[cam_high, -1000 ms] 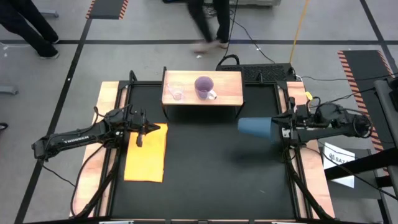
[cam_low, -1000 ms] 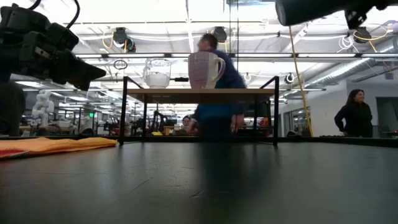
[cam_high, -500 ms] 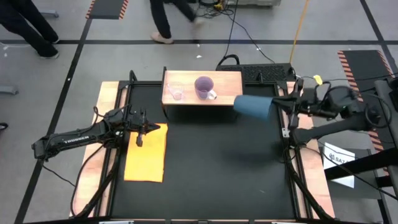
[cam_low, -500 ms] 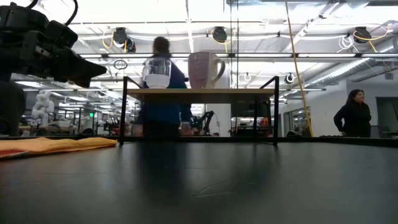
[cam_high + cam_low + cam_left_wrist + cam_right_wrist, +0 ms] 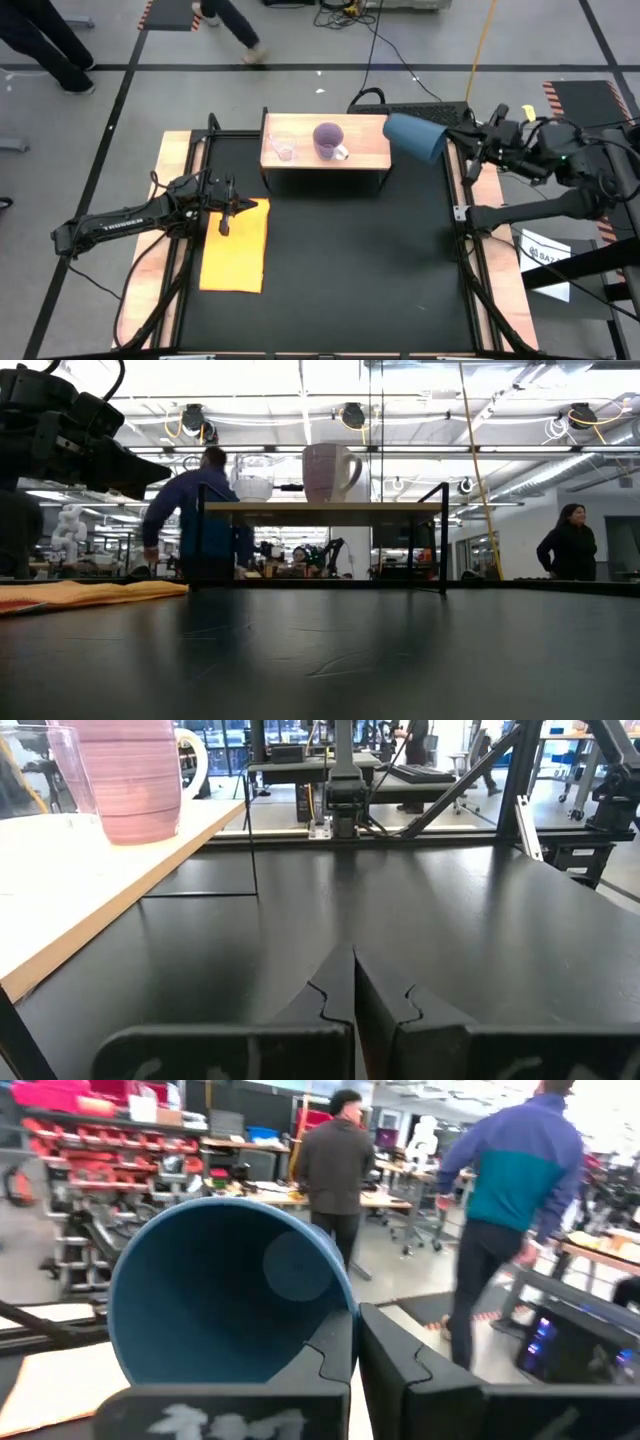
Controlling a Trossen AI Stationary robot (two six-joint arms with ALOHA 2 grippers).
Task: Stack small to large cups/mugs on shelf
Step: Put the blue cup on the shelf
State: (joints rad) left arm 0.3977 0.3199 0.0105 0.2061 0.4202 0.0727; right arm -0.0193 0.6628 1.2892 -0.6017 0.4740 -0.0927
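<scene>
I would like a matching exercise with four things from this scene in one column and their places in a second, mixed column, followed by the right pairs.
Things:
1. glass cup
2. purple mug
3. blue cup
4. left gripper

Places:
A. held in the air by the right gripper, at the shelf's right end
B. over the yellow mat
C. on the shelf, left part
D. on the shelf, near its middle

Pairs: 1-C, 2-D, 3-A, 4-B
</scene>
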